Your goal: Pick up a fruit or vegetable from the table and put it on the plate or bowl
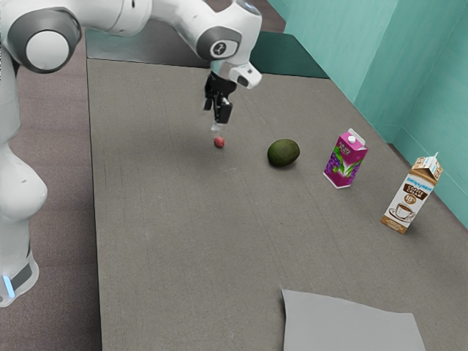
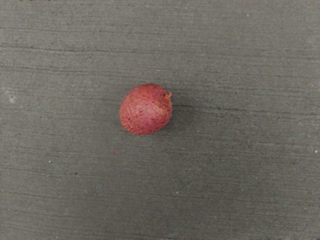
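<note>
**Fingers hang over a small red fruit**

The table is a flat grey slab with a fine, grainy, faintly streaked surface. The glossy white arm reaches over its far part. A smooth, pale grey sheet lies at the near edge. Two gabled cartons stand upright toward the exterior view's right, one brown and one purple. Beside the purple one lies a dark green, oval avocado. The fruit rests on the table directly under the black fingers, apart from them. It is nearly round, with no clear long axis, rough pebbled skin and a small nub on one side. The fingers stand apart and grip nothing.
</note>
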`<action>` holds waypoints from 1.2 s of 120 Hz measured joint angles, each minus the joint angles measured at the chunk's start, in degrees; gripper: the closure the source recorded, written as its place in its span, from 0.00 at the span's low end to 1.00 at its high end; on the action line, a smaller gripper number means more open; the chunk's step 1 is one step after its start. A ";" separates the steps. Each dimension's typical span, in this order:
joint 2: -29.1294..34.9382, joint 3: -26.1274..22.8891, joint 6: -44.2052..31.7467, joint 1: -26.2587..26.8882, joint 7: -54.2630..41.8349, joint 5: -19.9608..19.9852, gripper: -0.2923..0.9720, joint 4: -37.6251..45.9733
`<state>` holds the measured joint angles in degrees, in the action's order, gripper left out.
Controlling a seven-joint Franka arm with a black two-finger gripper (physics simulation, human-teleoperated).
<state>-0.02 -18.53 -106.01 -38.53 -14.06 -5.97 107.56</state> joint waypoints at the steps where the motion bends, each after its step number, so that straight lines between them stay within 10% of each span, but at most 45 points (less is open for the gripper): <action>1: -0.09 -0.08 0.05 -0.07 -0.27 -0.10 0.23 -0.10; 144: -10.21 -0.22 -6.10 -1.19 -15.43 2.07 0.23 -2.63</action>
<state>-10.23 -18.75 -112.11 -39.72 -29.49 -3.90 104.93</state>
